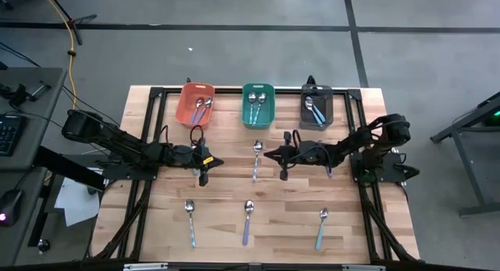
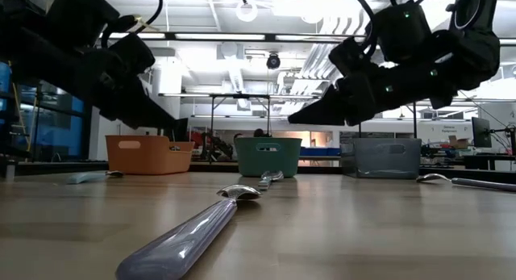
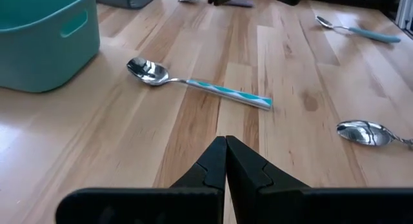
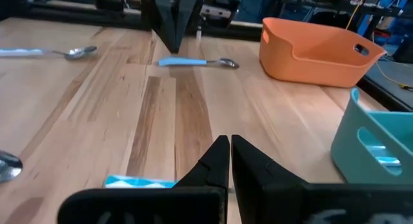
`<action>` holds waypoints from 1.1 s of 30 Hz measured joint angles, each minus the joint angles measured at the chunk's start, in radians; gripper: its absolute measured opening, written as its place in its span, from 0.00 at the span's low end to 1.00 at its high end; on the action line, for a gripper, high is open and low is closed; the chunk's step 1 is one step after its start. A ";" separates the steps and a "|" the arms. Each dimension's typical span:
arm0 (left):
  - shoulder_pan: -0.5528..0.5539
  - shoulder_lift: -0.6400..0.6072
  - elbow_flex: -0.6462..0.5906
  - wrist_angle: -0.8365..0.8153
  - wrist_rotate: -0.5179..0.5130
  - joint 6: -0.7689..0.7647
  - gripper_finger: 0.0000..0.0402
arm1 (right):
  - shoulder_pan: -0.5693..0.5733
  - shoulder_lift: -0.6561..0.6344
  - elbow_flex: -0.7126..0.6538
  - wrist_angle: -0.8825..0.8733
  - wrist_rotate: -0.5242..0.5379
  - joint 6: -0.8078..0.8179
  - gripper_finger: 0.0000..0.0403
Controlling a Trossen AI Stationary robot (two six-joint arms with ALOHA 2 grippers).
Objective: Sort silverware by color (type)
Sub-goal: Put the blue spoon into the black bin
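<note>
Purple-handled spoon (image 2: 189,236) lies nearest, its handle end cut off.

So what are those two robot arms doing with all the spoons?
They're sorting spoons by handle colour into three bins: an orange bin, a teal bin and a dark grey bin, each already holding spoons. Right now neither arm holds anything. The left gripper and the right gripper both hover shut over the middle of the table, either side of a teal-handled spoon. Three more spoons lie along the table's near edge.
</note>
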State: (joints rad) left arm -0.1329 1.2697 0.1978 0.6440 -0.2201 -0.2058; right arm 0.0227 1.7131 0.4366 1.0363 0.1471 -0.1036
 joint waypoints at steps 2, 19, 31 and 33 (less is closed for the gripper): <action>0.000 0.000 0.000 0.004 0.000 0.000 0.00 | 0.000 0.000 0.000 0.021 0.000 0.002 0.00; -0.106 0.000 0.022 0.013 -0.055 -0.002 0.00 | 0.000 0.000 0.000 0.039 -0.001 0.044 0.00; -0.145 0.134 0.123 0.010 -0.058 0.019 0.00 | 0.012 0.000 0.000 0.036 -0.001 0.058 0.13; -0.145 0.190 0.147 0.012 -0.058 0.011 0.00 | 0.012 0.000 0.000 0.034 -0.001 0.059 0.16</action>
State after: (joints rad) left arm -0.2783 1.4594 0.3451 0.6559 -0.2783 -0.1948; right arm 0.0350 1.7130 0.4366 1.0702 0.1464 -0.0447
